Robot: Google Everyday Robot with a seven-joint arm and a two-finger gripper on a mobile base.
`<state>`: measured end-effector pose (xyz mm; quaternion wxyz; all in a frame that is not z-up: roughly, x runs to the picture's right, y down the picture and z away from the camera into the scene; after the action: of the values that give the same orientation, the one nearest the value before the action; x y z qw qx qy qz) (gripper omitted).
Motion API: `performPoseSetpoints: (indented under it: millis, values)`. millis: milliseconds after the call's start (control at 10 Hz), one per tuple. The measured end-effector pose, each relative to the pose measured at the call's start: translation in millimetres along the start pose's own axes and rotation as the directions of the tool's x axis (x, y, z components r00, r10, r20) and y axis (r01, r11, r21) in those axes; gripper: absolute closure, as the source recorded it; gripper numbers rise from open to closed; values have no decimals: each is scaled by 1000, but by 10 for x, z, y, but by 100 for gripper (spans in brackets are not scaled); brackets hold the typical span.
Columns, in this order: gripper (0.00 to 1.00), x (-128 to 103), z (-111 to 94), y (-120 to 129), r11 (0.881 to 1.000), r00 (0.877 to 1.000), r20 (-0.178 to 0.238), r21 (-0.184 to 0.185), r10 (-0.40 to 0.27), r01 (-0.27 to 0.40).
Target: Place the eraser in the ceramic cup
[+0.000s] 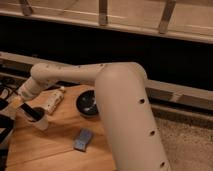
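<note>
Over on the left side of the wooden tabletop, the ceramic cup stands upright near the edge, a small plain white one with a dark inside. The dark end effector is above its mouth, and a dark thing below it looks dipped into the opening. The end effector is pressed together, but honestly can't tell whether it's pinching anything, since it's just a dark shape against the dark inside.

The big cream arm fills the foreground and reaches left across the tabletop to the cup. Just behind the cup lies a white oblong thing. To its right sits the black bowl, close against the arm. A grey-blue block lies flat in front of the bowl, well apart from the cup. Can't say for sure whether that block is the eraser.
</note>
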<state>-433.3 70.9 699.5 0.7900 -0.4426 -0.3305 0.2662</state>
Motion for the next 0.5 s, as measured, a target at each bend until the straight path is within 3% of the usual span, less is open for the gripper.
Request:
performPoseSetpoints:
  millis: [500]
  values:
    - [98, 26, 19, 33, 1000, 1000, 2, -1, -2, 2]
